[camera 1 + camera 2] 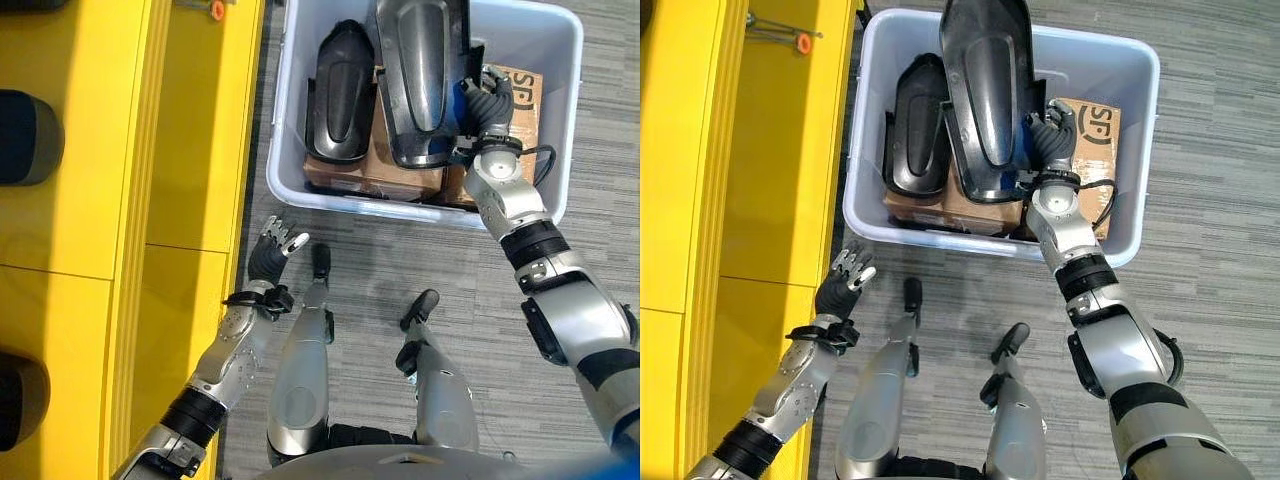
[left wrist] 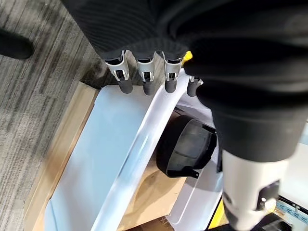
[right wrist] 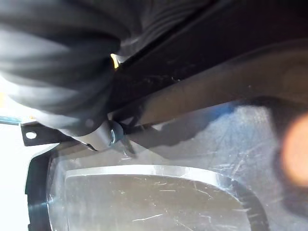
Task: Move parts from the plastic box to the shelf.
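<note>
my right robot hand (image 1: 1052, 135) clamps the edge of a dark part (image 1: 985, 95), tilted up out of the plastic box (image 1: 1137, 160) for the yellow shelf (image 1: 190, 150); left robot hand (image 1: 272, 252) hangs relaxed.

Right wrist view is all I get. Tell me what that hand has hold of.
Observer: The right hand is curled on the edge of a large dark part, which is tilted up over the plastic box.
Operator: Report what else lies in the box.
Observer: A second dark part lies on cardboard boxes.
Operator: Give me the left hand.
Observer: The left hand is open over the floor beside the yellow shelf, holding nothing.
</note>
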You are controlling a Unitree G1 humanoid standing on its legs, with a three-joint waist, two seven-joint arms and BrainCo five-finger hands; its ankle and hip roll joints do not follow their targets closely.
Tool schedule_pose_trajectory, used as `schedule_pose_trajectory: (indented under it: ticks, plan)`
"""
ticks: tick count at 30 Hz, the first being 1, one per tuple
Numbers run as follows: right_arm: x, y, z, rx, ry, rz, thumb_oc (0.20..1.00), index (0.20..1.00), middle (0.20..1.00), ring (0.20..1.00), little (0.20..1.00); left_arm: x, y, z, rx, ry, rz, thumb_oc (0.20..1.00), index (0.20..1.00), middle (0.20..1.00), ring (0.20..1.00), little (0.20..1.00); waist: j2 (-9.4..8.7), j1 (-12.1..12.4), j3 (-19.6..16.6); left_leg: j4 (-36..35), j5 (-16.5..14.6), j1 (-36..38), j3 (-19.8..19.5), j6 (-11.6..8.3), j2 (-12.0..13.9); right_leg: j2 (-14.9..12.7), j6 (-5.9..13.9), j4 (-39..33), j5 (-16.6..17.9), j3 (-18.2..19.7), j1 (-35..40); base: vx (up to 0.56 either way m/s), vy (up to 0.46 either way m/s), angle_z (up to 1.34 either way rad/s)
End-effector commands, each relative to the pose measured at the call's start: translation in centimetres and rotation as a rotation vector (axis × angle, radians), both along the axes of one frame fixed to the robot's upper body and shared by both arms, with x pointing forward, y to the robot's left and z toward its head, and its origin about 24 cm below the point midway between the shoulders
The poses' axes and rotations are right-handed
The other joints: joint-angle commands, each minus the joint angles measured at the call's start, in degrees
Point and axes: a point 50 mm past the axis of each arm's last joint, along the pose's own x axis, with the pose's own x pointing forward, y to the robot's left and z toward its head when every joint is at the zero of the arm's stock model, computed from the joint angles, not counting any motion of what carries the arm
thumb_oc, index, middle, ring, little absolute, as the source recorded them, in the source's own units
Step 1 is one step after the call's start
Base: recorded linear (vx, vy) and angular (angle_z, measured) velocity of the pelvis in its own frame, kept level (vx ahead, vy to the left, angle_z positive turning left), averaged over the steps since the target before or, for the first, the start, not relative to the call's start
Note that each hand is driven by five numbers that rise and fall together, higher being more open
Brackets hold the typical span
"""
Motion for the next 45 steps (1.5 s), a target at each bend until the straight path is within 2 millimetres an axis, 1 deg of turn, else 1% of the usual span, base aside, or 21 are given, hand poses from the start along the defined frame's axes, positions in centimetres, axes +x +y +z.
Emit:
schedule_pose_trajectory:
  ticks: [1, 4, 5, 6, 12, 14, 16, 18, 19, 20, 21, 22, 23, 25, 28, 29, 30, 31, 33, 37, 45]
  plan:
    - [-1.2, 1.2, -0.1, 0.08, -0.098, 0.105, 0.2, 0.2, 0.2, 0.2, 0.2, -1.5, 0.9, -0.4, -0.005, 0.004, 0.008, 1.0, 1.0, 1.0, 1.0, 1.0, -1.82, -0.1, -5.8, 3.9, -7.9, 3.7, -1.9, -3.25, 2.6, -3.4, 3.64, 4.6, -5.4, 0.4, 0.2, -0.04, -0.024, -0.07]
    - [-2.5, 2.4, -2.0, 0.163, -0.075, 0.205, 0.2, 0.2, 0.2, 0.2, 0.2, -2.1, 1.9, -0.9, 0.008, 0.033, 0.037, 1.0, 1.0, 1.0, 1.0, 1.0, -2.12, -0.6, -7.2, 3.4, -8.2, 6.1, -1.6, -3.18, 3.5, -3.0, 3.32, 5.8, -6.5, 1.4, 0.8, 0.04, -0.055, -0.14]
    - [-3.7, 3.3, -3.5, 0.203, -0.061, 0.287, 0.2, 0.2, 0.2, 0.2, 0.2, -2.5, 2.8, -1.0, 0.012, 0.043, 0.068, 1.0, 1.0, 1.0, 1.0, 1.0, -2.23, -0.9, -7.7, 2.7, -8.1, 8.2, -1.4, -3.17, 4.6, -2.5, 2.71, 8.1, -8.0, 2.6, 0.8, 0.02, -0.073, -0.28]
    - [-3.8, 3.3, -3.5, 0.204, -0.06, 0.287, 0.2, 0.2, 0.2, 0.2, 0.2, -2.5, 2.8, -1.1, 0.013, 0.044, 0.068, 1.0, 1.0, 1.0, 1.0, 1.0, -2.25, -0.9, -7.7, 2.6, -8.0, 8.2, -1.4, -3.18, 4.6, -2.5, 2.71, 8.2, -8.1, 2.7, 0.8, 0.03, -0.103, -0.29]
    - [-7.1, 4.8, -7.8, 0.296, 0.044, 0.471, 0.2, 0.2, 0.2, 0.2, 0.2, -4.6, 5.0, -2.3, 0.026, 0.114, 0.163, 1.0, 1.0, 1.0, 1.0, 1.0, -1.98, -2.1, -10.4, 2.3, -7.7, 14.7, 0.1, -3.83, 9.0, -0.2, 0.96, 15.9, -14.5, 4.1, 2.5, 0.03, -0.15, -0.17]
    - [-7.5, 4.7, -8.3, 0.302, 0.062, 0.489, 0.2, 0.2, 0.2, 0.2, 0.2, -4.9, 5.2, -2.5, 0.025, 0.125, 0.171, 1.0, 1.0, 1.0, 1.0, 1.0, -1.82, -2.2, -10.7, 1.9, -7.1, 15.4, 0.1, -4.06, 9.7, 0.4, 0.58, 17.0, -15.4, 4.1, 2.5, -0.03, -0.166, -0.23]
    - [-8.1, 4.4, -8.2, 0.281, 0.064, 0.53, 0.2, 0.2, 0.2, 0.2, 0.2, -5.7, 5.2, -3.2, 0.0, 0.152, 0.187, 1.0, 1.0, 1.0, 1.0, 1.0, -1.3, -2.2, -11.3, 0.9, -4.9, 16.2, 0.0, -4.8, 11.6, 1.5, -0.71, 19.7, -17.9, 3.0, 2.6, -0.03, -0.276, -0.1]
    - [-8.0, 4.5, -8.1, 0.287, 0.06, 0.542, 0.2, 0.2, 0.2, 0.2, 0.2, -5.9, 5.1, -3.4, -0.016, 0.16, 0.19, 1.0, 1.0, 1.0, 1.0, 1.0, -1.03, -1.7, -11.0, 0.2, -4.0, 17.0, -0.8, -5.59, 12.0, 1.9, -0.54, 20.4, -19.6, 2.7, 3.3, -0.01, -0.181, 0.03]
    - [-8.1, 4.2, -8.0, 0.276, 0.059, 0.552, 0.2, 0.2, 0.2, 0.2, 0.2, -6.4, 4.9, -4.1, -0.02, 0.187, 0.187, 1.0, 1.0, 1.0, 1.0, 1.0, -0.19, -1.0, -11.6, -4.0, 1.8, 16.7, -2.2, -6.98, 12.3, 2.8, -1.29, 19.6, -20.2, 1.4, 3.6, -0.06, -0.09, 0.11]
    - [-8.1, 4.1, -8.0, 0.276, 0.059, 0.551, 0.2, 0.2, 0.2, 0.2, 0.2, -6.4, 4.9, -4.1, -0.02, 0.187, 0.187, 1.0, 1.0, 1.0, 1.0, 1.0, -0.13, -1.1, -11.7, -4.2, 2.0, 16.7, -2.2, -7.03, 12.4, 2.9, -1.33, 19.5, -20.2, 1.3, 3.6, -0.08, -0.129, 0.2]
    - [-8.2, 3.8, -8.3, 0.285, 0.067, 0.541, 0.2, 0.2, 0.2, 0.2, 0.2, -6.5, 4.7, -4.7, -0.027, 0.214, 0.182, 1.0, 1.0, 1.0, 1.0, 1.0, 0.13, -0.9, -12.7, -6.7, 4.2, 15.8, -2.4, -8.03, 12.3, 3.0, -1.61, 17.8, -20.0, 0.1, 3.9, -0.11, -0.116, 0.38]
    - [-8.4, 2.4, -8.4, 0.264, 0.056, 0.5, 0.2, 0.2, 0.2, 0.2, 0.2, -6.3, 4.2, -5.1, -0.02, 0.23, 0.161, 1.0, 1.0, 1.0, 1.0, 1.0, 0.44, -1.2, -14.0, -7.2, 8.7, 12.8, -0.8, -9.22, 12.2, 2.7, -2.19, 13.8, -19.1, -3.1, 4.9, -0.11, -0.114, 0.47]
    - [-8.4, 2.4, -8.4, 0.264, 0.056, 0.499, 0.2, 0.2, 0.2, 0.2, 0.2, -6.3, 4.2, -5.1, -0.02, 0.23, 0.16, 1.0, 1.0, 1.0, 1.0, 1.0, 0.51, -1.3, -14.1, -7.2, 8.8, 12.7, -1.0, -9.24, 12.2, 2.8, -2.21, 13.6, -19.0, -3.3, 5.1, -0.13, -0.121, 0.91]
    - [-8.6, 1.9, -8.7, 0.277, 0.058, 0.485, 0.2, 0.2, 0.2, 0.2, 0.2, -5.8, 3.9, -5.0, -0.014, 0.219, 0.135, 1.0, 1.0, 1.0, 1.0, 1.0, -0.16, -1.6, -14.8, -5.9, 6.0, 14.4, 1.0, -7.89, 10.6, 2.9, -2.52, 8.6, -17.0, -5.4, 6.8, -0.12, -0.13, 1.32]
    - [-9.2, 2.0, -9.4, 0.282, 0.073, 0.491, 0.2, 0.2, 0.2, 0.2, 0.2, -5.7, 3.6, -4.4, -0.008, 0.184, 0.114, 1.0, 1.0, 1.0, 1.0, 1.0, -0.51, -2.4, -16.7, 1.9, 0.0, 18.2, -0.1, -6.78, 9.3, 3.7, -3.44, 4.9, -15.2, -7.0, 7.5, -0.14, -0.083, 0.69]
    - [-9.5, 2.1, -9.9, 0.303, 0.091, 0.495, 0.2, 0.2, 0.2, 0.2, 0.2, -5.7, 3.5, -4.2, -0.015, 0.175, 0.118, 1.0, 1.0, 1.0, 1.0, 1.0, -0.61, -3.2, -18.4, 4.0, -2.5, 22.3, 0.1, -6.65, 8.8, 3.7, -3.67, 3.9, -14.3, -8.5, 7.6, -0.11, 0.11, 0.83]
    - [-10.0, 2.1, -10.6, 0.33, 0.114, 0.495, 0.2, 0.2, 0.2, 0.2, 0.2, -5.8, 3.4, -4.3, -0.025, 0.176, 0.131, 1.0, 1.0, 1.0, 1.0, 1.0, -0.29, -4.0, -20.1, 3.8, -5.1, 25.4, -0.8, -6.58, 7.8, 3.5, -3.16, 3.8, -13.5, -9.1, 7.4, -0.12, 0.225, 0.97]
    - [-10.1, 1.7, -10.7, 0.342, 0.11, 0.473, 0.2, 0.2, 0.2, 0.2, 0.2, -5.6, 3.2, -4.2, -0.02, 0.17, 0.126, 1.0, 1.0, 1.0, 1.0, 1.0, 0.23, -5.1, -21.2, 0.9, -7.5, 25.5, 0.8, -5.69, 6.9, 2.5, -2.25, 4.5, -12.5, -9.9, 7.1, -0.11, 0.283, 1.09]
    - [-10.2, 1.3, -10.7, 0.342, 0.105, 0.453, 0.2, 0.2, 0.2, 0.2, 0.2, -5.4, 3.1, -4.0, -0.014, 0.161, 0.124, 1.0, 1.0, 1.0, 1.0, 1.0, 0.38, -5.8, -21.5, -0.2, -7.9, 25.2, 3.0, -5.39, 7.2, 1.4, -1.76, 4.9, -11.9, -10.5, 7.2, -0.06, 0.186, 0.89]
    - [-10.5, 1.1, -11.4, 0.378, 0.128, 0.427, 0.2, 0.2, 0.2, 0.2, 0.2, -5.4, 3.4, -4.0, 0.004, 0.162, 0.132, 1.0, 1.0, 1.0, 1.0, 1.0, 0.54, -5.3, -22.2, -1.1, -12.5, 25.4, 5.3, -4.16, 5.3, -1.6, -0.15, 4.7, -9.3, -11.5, 8.9, -0.04, 0.213, 0.59]
    - [-10.4, 1.8, -12.1, 0.434, 0.151, 0.428, 0.2, 0.2, 0.2, 0.2, 0.2, -5.8, 4.8, -3.9, 0.025, 0.159, 0.211, 1.0, 1.0, 1.0, 1.0, 1.0, -1.48, -1.3, -22.1, -1.9, -16.0, 24.3, 2.8, -0.02, -2.1, -7.9, 4.84, 2.4, -1.3, -13.8, 11.9, -0.06, 0.254, 0.21]
